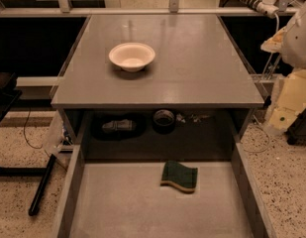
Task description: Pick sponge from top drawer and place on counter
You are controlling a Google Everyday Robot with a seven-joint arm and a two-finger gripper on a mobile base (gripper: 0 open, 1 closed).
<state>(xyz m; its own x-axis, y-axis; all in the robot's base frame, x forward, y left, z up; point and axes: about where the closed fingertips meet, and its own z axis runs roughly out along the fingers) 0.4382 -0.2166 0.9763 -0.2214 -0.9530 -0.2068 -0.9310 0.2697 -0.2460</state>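
Observation:
The sponge (179,176), dark green on top with a yellow base, lies flat in the back middle of the open top drawer (118,207). The drawer is pulled out towards me below the counter (192,78). My gripper (285,110) hangs at the right edge of the view, beside the counter's right front corner, with the white arm (298,33) above it. It is well to the right of the sponge, above it, and touches nothing.
A white bowl (132,56) stands on the counter's left middle. A dark recess (157,125) under the counter holds a round black object and small clutter. A black pole (42,185) lies on the speckled floor at left. Cables run at the right.

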